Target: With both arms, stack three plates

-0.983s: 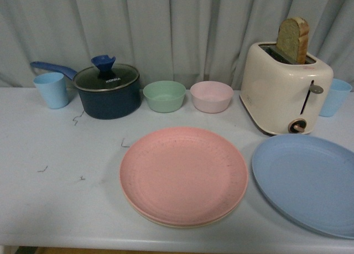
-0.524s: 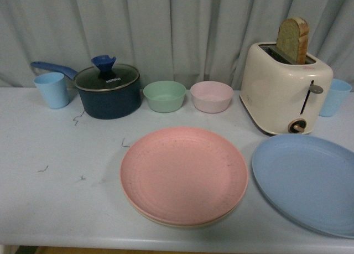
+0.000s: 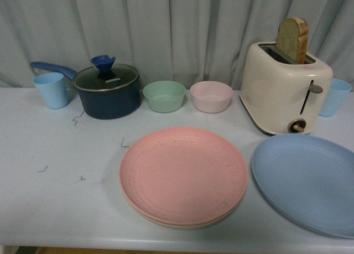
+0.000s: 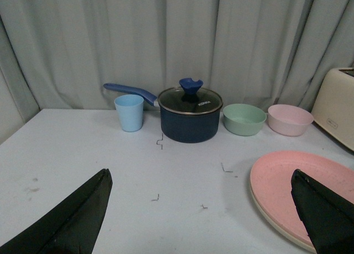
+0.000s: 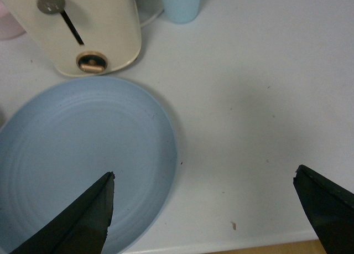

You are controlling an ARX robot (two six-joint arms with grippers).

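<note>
Pink plate [image 3: 183, 174]: lay at the middle of the table's near part, on top of the cream plate, covering almost all of it.
Cream plate [image 3: 171, 224]: lay under the pink one; only a thin rim showed along the near and left edge.
Blue plate [image 3: 307, 182]: lay flat on the table by itself, just to the right of the pink and cream pair, a narrow gap between them; its far edge was near the foot of the toaster.
Left gripper [image 4: 200, 176]: jaws were spread wide and held nothing; it hung above the table to the left of the pink plate, touching no plate.
Right gripper [image 5: 204, 174]: jaws were spread wide and held nothing; one finger [image 5: 83, 221] showed over the blue plate, the other over bare table beside it.
Table [image 3: 61, 198]: pale, with a few small dark marks on its left half.
Toaster [image 3: 285, 88]: cream, stood behind the blue plate, with a slice of bread [image 3: 293, 39] upright in its slot.
Bowls: a green bowl [image 3: 164, 96] and a pink bowl [image 3: 211, 96] stood side by side behind the pink plate.
Pot [image 3: 108, 91]: dark blue, with a glass lid, stood left of the green bowl.
Cups: one blue cup [image 3: 51, 89] stood left of the pot, another blue cup [image 3: 335, 97] right of the toaster.
Curtain [image 3: 177, 27]: grey, hung behind the table.
</note>
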